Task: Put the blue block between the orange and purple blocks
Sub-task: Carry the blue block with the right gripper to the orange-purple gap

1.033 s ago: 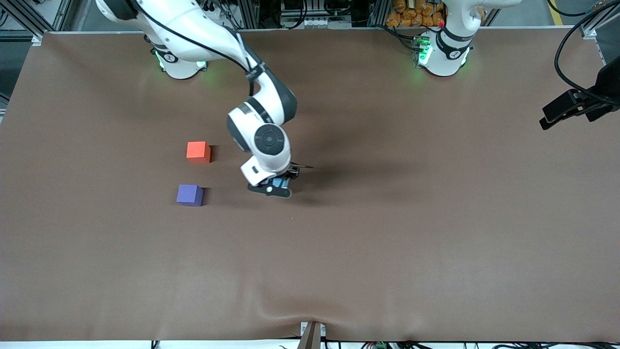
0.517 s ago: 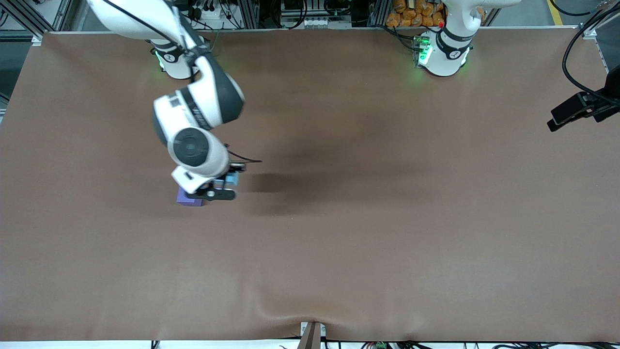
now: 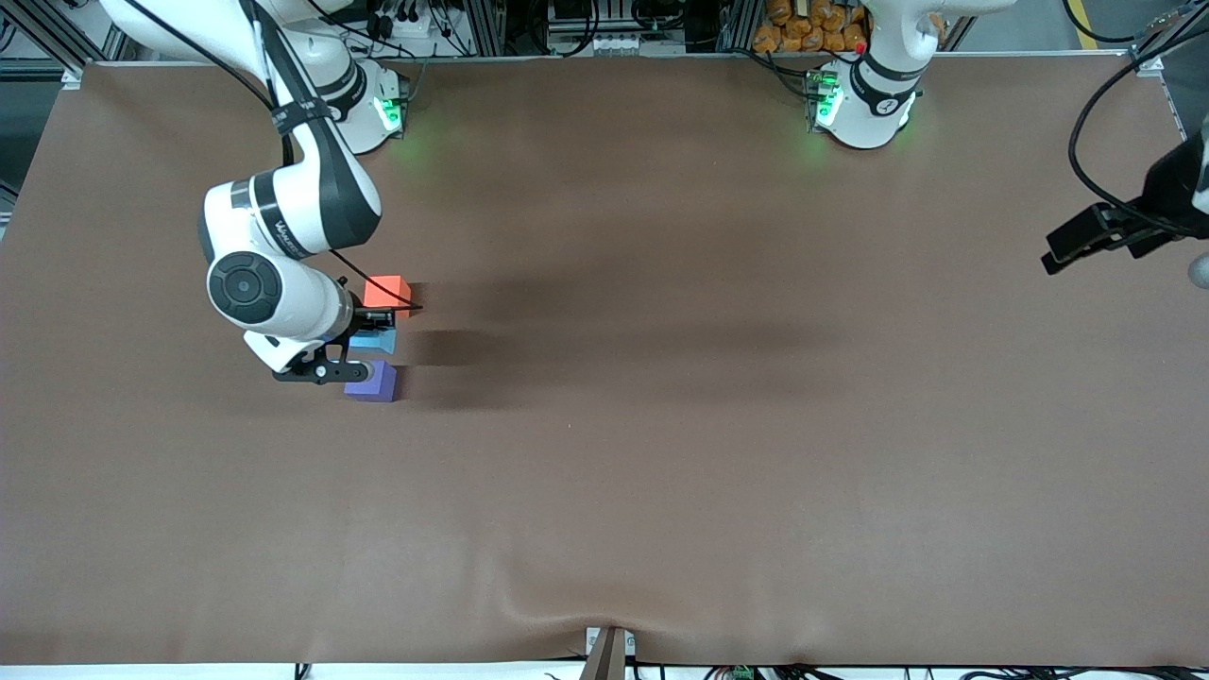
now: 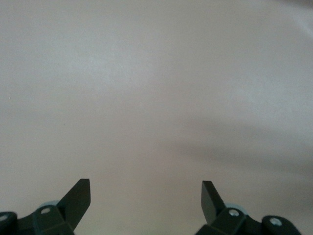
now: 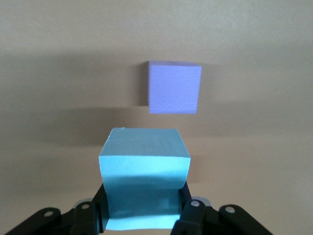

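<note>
The right end effector [image 3: 364,342] pinched the blue block [image 3: 375,341] between its fingers, and in the right wrist view the blue block [image 5: 144,183] filled the lower middle, clamped on both sides. In the front view the block hung over the gap between the orange block [image 3: 386,292] and the purple block [image 3: 371,381], the orange one lying farther from the front camera and the purple one nearer, both toward the right arm's end of the desk [image 3: 718,406]. The blue block was held clear of the desk; in the right wrist view the purple block [image 5: 174,87] stood apart from it with a strip of bare desk between.

By the look of it, the pick-up and the carry were done and the block was lined up with its slot. What was left, judging from this, was to set it down squarely between the two cubes without nudging either, let go, and lift away.

The left end effector [image 4: 145,203] waited with its fingers spread over bare desk at the left arm's end [image 3: 1100,236], holding nothing.
</note>
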`<move>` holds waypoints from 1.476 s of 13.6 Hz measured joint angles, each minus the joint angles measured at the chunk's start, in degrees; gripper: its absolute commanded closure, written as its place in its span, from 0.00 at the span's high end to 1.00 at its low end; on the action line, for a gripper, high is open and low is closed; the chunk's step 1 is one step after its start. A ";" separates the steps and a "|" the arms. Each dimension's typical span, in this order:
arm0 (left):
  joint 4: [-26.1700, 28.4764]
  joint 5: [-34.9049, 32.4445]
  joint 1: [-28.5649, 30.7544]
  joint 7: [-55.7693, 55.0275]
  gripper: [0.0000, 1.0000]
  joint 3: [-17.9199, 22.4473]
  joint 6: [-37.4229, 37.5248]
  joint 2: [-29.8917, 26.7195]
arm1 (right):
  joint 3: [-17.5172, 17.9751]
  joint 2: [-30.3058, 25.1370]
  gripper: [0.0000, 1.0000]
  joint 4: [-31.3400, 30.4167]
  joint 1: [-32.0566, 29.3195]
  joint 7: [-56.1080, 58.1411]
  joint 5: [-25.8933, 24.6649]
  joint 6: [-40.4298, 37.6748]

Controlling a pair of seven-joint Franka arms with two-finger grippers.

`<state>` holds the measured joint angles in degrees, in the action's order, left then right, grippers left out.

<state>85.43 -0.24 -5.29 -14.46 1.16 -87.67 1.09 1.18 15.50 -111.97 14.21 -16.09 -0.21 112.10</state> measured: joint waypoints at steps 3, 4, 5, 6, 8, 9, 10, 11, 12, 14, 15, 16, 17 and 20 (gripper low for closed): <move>4.24 -0.15 1.63 0.01 1.00 -3.69 -0.08 -4.13 | -0.01 -0.14 0.10 -3.88 -1.30 1.57 0.00 4.88; 5.16 -0.19 2.44 0.01 1.00 -4.80 -0.07 -5.21 | 0.00 -0.14 0.10 -4.89 -1.42 1.81 0.00 6.26; 5.92 -0.21 2.99 0.01 1.00 -5.38 -0.07 -6.11 | 0.00 -0.14 0.10 -5.67 -1.45 1.90 0.00 7.22; 6.45 -0.22 3.26 0.01 1.00 -5.61 -0.07 -6.77 | 0.01 -0.14 0.10 -6.08 -1.45 1.93 0.00 7.60; 6.74 -0.22 3.44 0.01 1.00 -5.78 -0.07 -7.23 | 0.02 -0.14 0.10 -6.30 -1.45 1.98 0.00 7.72; 6.79 -0.22 3.44 0.01 1.00 -5.90 -0.07 -7.23 | 0.01 -0.15 0.10 -6.39 -1.45 1.99 0.00 7.72; 6.90 -0.22 3.44 0.01 1.00 -6.04 -0.07 -7.23 | 0.03 -0.14 0.10 -6.54 -1.45 2.03 0.00 7.72; 6.98 -0.22 3.44 0.01 1.00 -6.14 -0.07 -7.22 | 0.05 -0.15 0.10 -6.75 -1.45 2.08 0.00 7.72; 6.98 -0.22 3.44 0.01 1.00 -6.19 -0.07 -7.23 | 0.04 -0.14 0.10 -6.97 -1.45 2.13 0.00 7.73; 6.99 -0.22 3.44 0.01 1.00 -6.24 0.26 -7.23 | 0.00 -0.15 0.10 -7.46 -1.55 2.48 0.00 8.33; 7.00 -0.22 3.44 0.01 1.00 -6.24 0.71 -7.23 | -0.03 -0.15 0.11 -7.85 -1.74 2.92 0.00 8.96; 6.99 -0.22 3.46 0.01 1.00 -6.24 1.26 -7.23 | -0.04 -0.15 0.11 -8.32 -1.95 3.21 0.00 9.83; 6.99 -0.22 3.50 0.01 1.00 -6.24 1.49 -7.23 | -0.04 -0.14 0.11 -8.89 -2.11 3.31 0.00 10.77; 6.99 -0.22 3.54 0.01 1.00 -6.28 1.64 -7.27 | -0.04 -0.14 0.11 -9.92 -2.33 3.37 0.00 12.26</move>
<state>92.42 -0.46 -1.75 -14.45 -5.12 -86.03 -6.18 1.14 15.36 -121.89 11.88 -12.73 -0.21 124.35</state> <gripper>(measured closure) 0.000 0.436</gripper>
